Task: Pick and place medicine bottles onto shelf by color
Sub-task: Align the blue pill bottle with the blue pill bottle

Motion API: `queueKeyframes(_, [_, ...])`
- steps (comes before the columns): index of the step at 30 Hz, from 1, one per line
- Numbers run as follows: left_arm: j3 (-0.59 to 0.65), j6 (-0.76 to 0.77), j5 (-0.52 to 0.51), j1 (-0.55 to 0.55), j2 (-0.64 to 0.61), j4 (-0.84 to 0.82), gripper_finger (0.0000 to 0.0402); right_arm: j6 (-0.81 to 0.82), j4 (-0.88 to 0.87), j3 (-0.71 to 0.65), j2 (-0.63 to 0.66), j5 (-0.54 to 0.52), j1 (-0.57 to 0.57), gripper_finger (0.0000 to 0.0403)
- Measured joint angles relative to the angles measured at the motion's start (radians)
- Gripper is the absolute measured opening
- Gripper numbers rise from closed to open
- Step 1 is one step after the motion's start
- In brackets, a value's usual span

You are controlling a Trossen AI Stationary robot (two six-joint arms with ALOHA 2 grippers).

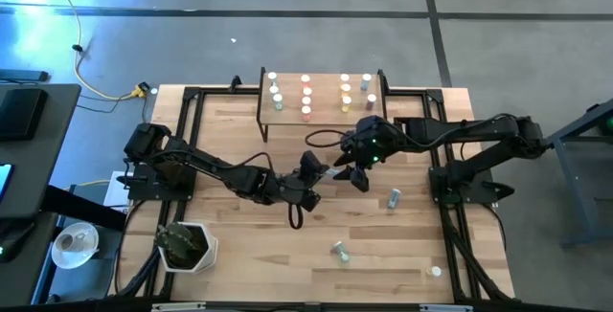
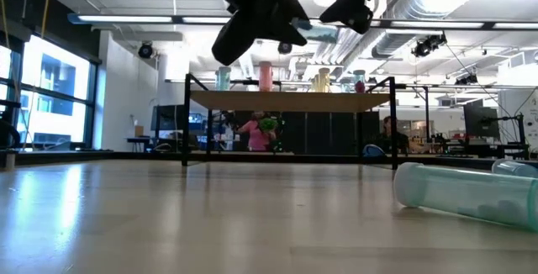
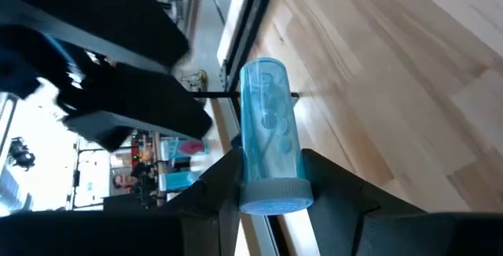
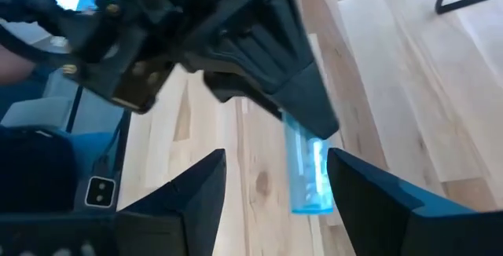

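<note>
Left hand (image 3: pixel 271 197) is gripping a blue medicine bottle (image 3: pixel 269 134) by its white-capped end, body sticking out between the open right hand's (image 4: pixel 275 185) fingers; it's looking light, rigid, slick plastic, so grab mid-body.

light: bright, ceiling strips plus big window glare | shadows: soft | blur: both wrist views smeared, maybe motion | low view: nearest bottle (image 2: pixel 471 192) out of focus
</note>
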State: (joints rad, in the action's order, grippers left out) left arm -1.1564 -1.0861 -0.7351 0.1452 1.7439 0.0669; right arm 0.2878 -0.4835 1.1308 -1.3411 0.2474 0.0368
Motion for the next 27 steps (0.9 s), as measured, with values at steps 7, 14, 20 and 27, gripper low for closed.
queueKeyframes(7, [0.0, -0.06, -0.028, 0.0, 0.0, 0.068, 0.011, 0.011, -0.021, 0.0, -0.017, 0.017, 0.016, 0.0213])
queueKeyframes(14, [0.0, -0.131, -0.037, 0.0, 0.0, 0.116, 0.0111, 0.02, -0.032, 0.0, -0.046, 0.03, 0.016, 0.0213])
queueKeyframes(20, [0.0, -0.149, -0.035, -0.001, 0.001, 0.116, 0.0111, 0.018, -0.03, 0.0, -0.048, 0.052, 0.016, 0.019])
queueKeyframes(27, [0.0, -0.179, -0.034, 0.0, 0.001, 0.116, 0.0111, 0.021, -0.031, 0.0, -0.048, 0.052, 0.016, 0.0122])
